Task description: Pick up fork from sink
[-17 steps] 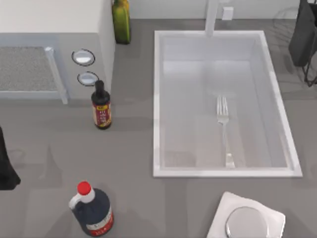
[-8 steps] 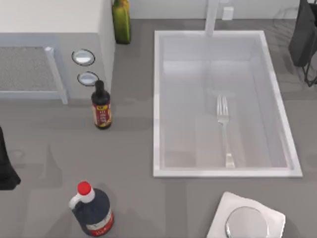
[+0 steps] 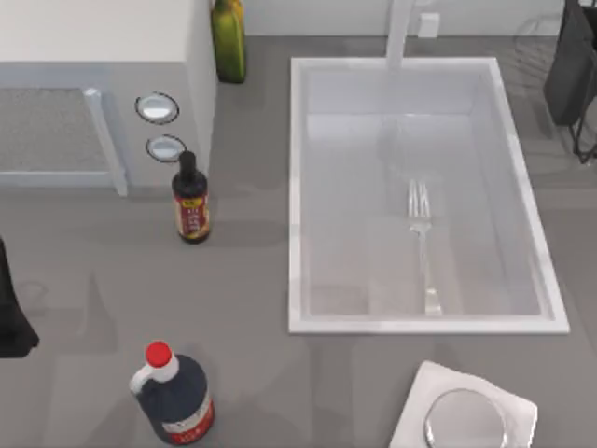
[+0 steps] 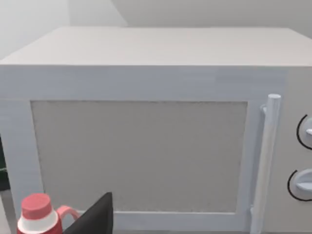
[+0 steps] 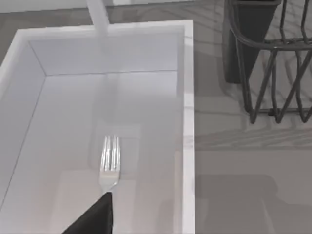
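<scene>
Fork: the slim silver metal fork (image 3: 422, 245) with four tines lies flat on the floor of the sink, right of the basin's middle, tines toward the faucet side, handle end near the front wall. In the right wrist view the fork (image 5: 109, 163) shows its tines and neck, with a dark gripper part just beside the neck.

Sink: the large rectangular white basin (image 3: 297, 187) with a raised pale rim sits on the right half of the grey table (image 3: 252, 271); a white faucet post (image 3: 399, 33) stands at its far edge.

Right arm: the right gripper is out of the top view's sight, its wrist camera looking down into the sink at the fork; whether its fingers are apart or together cannot be told.

Left arm: parked at the left edge of the table, facing the white microwave (image 4: 146, 126); its finger state cannot be told.

Other things: a small dark sauce bottle (image 3: 191, 201) stands beside the microwave, a big dark red-capped jug (image 3: 173, 397) near the front, a green bottle (image 3: 229, 37) at the back, a dark wire rack (image 5: 273, 58) right of the sink.
</scene>
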